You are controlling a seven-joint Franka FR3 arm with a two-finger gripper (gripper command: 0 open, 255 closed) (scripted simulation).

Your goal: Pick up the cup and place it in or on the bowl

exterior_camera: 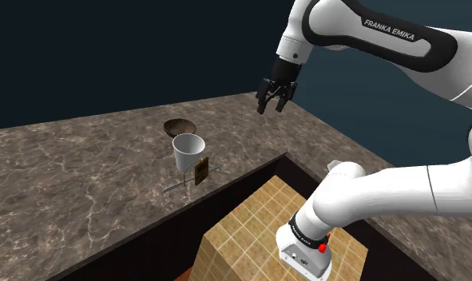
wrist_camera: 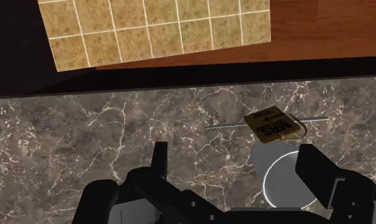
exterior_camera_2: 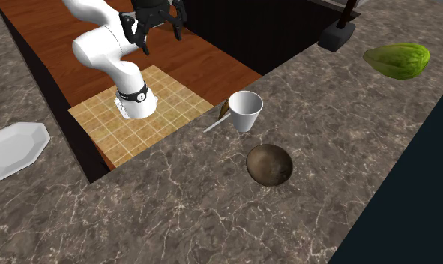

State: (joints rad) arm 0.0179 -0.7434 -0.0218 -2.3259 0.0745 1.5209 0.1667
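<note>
Cup (exterior_camera: 188, 150): white, upright on the marble counter (exterior_camera: 82, 184), near the counter's edge. Bowl (exterior_camera: 180, 126): dark brown, just beside the cup on the side away from the stand (exterior_camera: 250, 235); in the second exterior view the two stand slightly apart. A brown tag (wrist_camera: 275, 125) on a thin rod lies just beside the cup, toward the stand. Gripper (exterior_camera: 272, 105): above the counter, well apart from the cup, fingers (wrist_camera: 160, 159) spread, nothing between them.
</note>
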